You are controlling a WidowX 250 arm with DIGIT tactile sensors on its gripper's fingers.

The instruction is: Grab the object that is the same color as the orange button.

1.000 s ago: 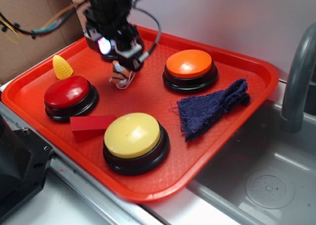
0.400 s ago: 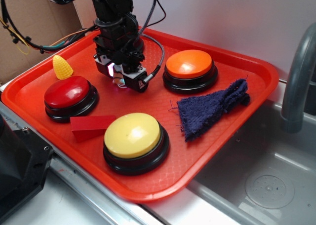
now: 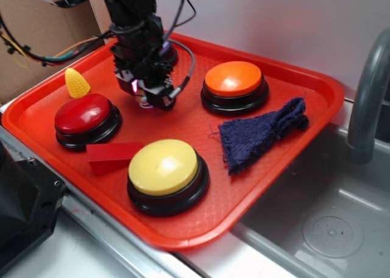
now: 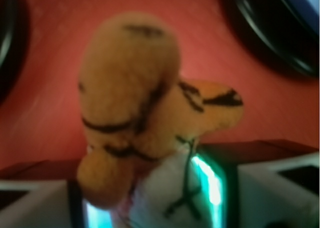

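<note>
1. We have the gripper [image 3: 146, 98] low over the red tray [image 3: 292, 162], between the red button [image 3: 84, 114] and the orange button [image 3: 233, 80], with the yellow button [image 3: 163, 167] nearer the front edge.
2. The plush tiger [image 4: 145, 113] sits right at the gripper: in the wrist view it fills the frame, its white underside down between the two pale fingers [image 4: 35, 208] (that view is blurred, so we cannot trace exact contact).
3. From the exterior view the tiger is almost wholly hidden under the gripper, only a speck of it showing.
4. We judge the jaws to be partly closed around the toy, holding or about to hold it; we cannot tell whether the grip is firm.
5. The tiger's long axis runs away from the fingers, toward the tray floor, so the toy lies straight ahead of the gripper, not off to either side.
6. The corn toy [image 3: 77, 83], red wedge [image 3: 113, 155] and blue cloth [image 3: 259, 135] lie well apart from it.
</note>
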